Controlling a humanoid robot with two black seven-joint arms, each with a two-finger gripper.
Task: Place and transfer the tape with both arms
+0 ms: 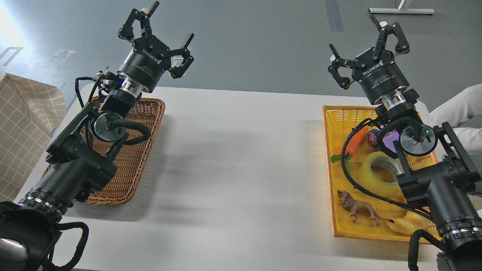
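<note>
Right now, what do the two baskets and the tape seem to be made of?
Brown basket: woven wicker, apparently, matt, its strands visible. Yellow basket: probably plastic, with a fine moulded weave and a slight sheen. Tape: glossy translucent yellow film on a grey-white core, likely cardboard.

**What we cannot see in full**

Our right arm (444, 188) covers the near right edge of the tape (378, 173) and part of the yellow tray (331, 169); a purple thing (391, 140) and a small round thing (373, 136) behind it are too hidden to name. Our left arm (75, 165) hides much of the wicker basket (131, 165). The checked cloth (22, 131) runs off the left edge
</note>
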